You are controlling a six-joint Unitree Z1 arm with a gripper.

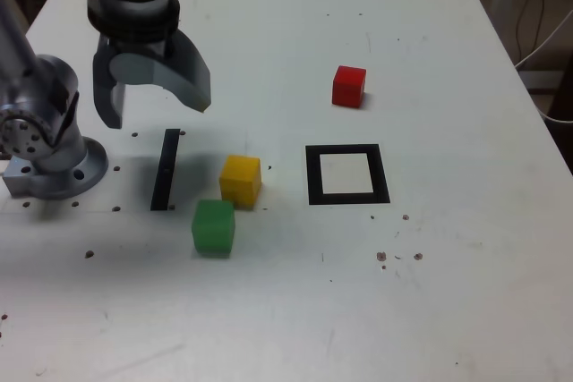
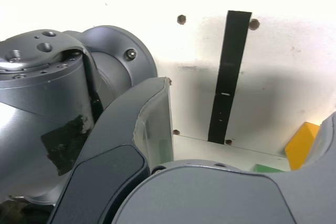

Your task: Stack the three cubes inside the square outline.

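Matte cubes (image 1: pixel 241 179), flat sq outline (image 1: pixel 347 174)

From my station the table (image 1: pixel 430 310) reads as a smooth white board with a dull finish, marked by small dark specks and scuffs. The red cube (image 1: pixel 348 86), yellow cube (image 1: pixel 241 180) and green cube (image 1: pixel 213 226) all look matt, plain-faced, like painted wood or plastic; I cannot tell which. The square outline (image 1: pixel 312 176) and the thin strip (image 1: pixel 166 170) look like flat black tape. The gripper (image 1: pixel 152 96) seems grey moulded plastic with a soft sheen. The arm's base (image 1: pixel 45 145) looks like smooth metal.
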